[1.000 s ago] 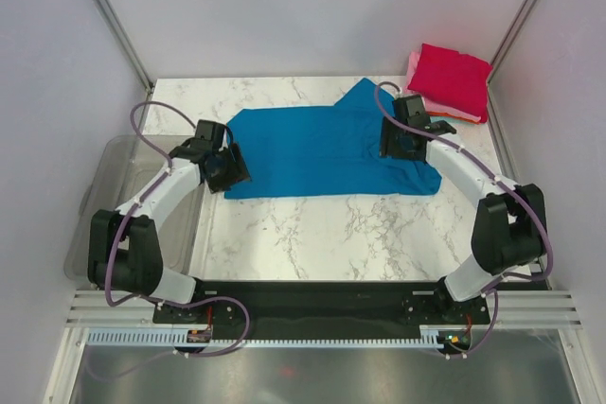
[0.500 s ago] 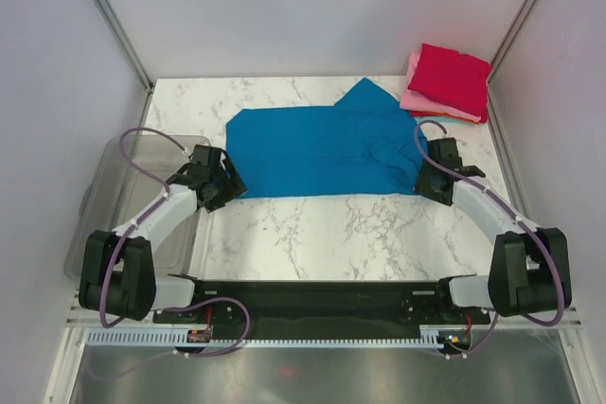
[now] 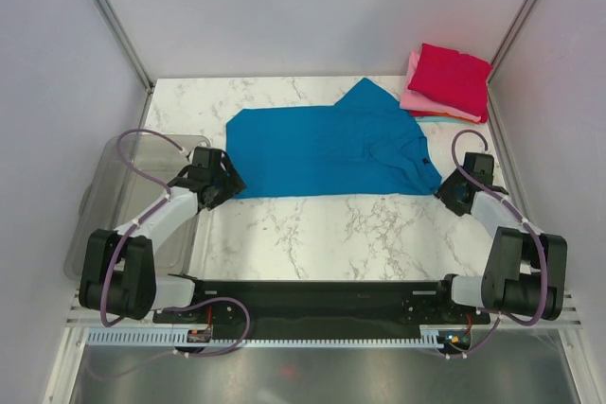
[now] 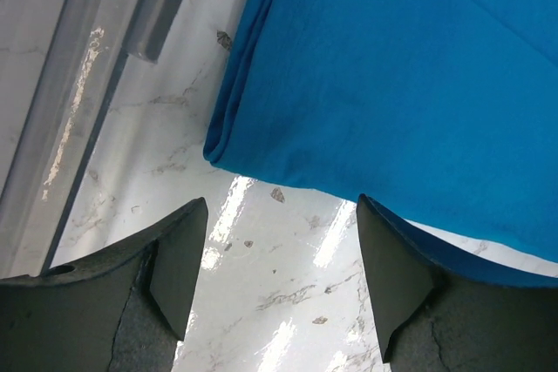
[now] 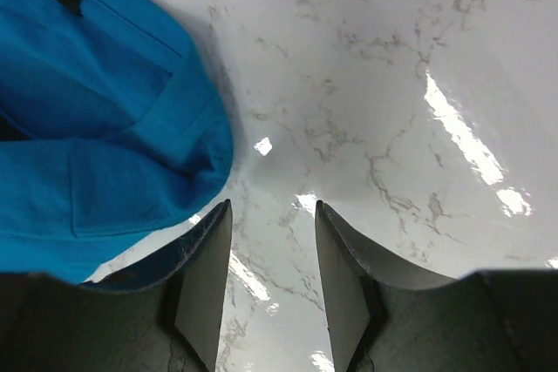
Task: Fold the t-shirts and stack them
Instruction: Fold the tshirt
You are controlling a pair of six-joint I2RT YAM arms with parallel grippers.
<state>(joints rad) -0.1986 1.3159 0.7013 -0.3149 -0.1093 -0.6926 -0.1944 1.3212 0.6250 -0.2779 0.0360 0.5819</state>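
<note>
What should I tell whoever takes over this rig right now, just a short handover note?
Left gripper: open, empty, at the blue t-shirt's near left corner.
Right gripper: open, empty, over the marble table beside the shirt's collar end.
Done: folded stack, red on pink, in the far right corner.
Left to do: the blue t-shirt lies spread out; fold it and add it to the stack.

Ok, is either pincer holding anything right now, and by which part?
Nothing is held. The left pincer and the right pincer are both open over the white marble tabletop, one at each end of the bright blue cloth t-shirt.
</note>
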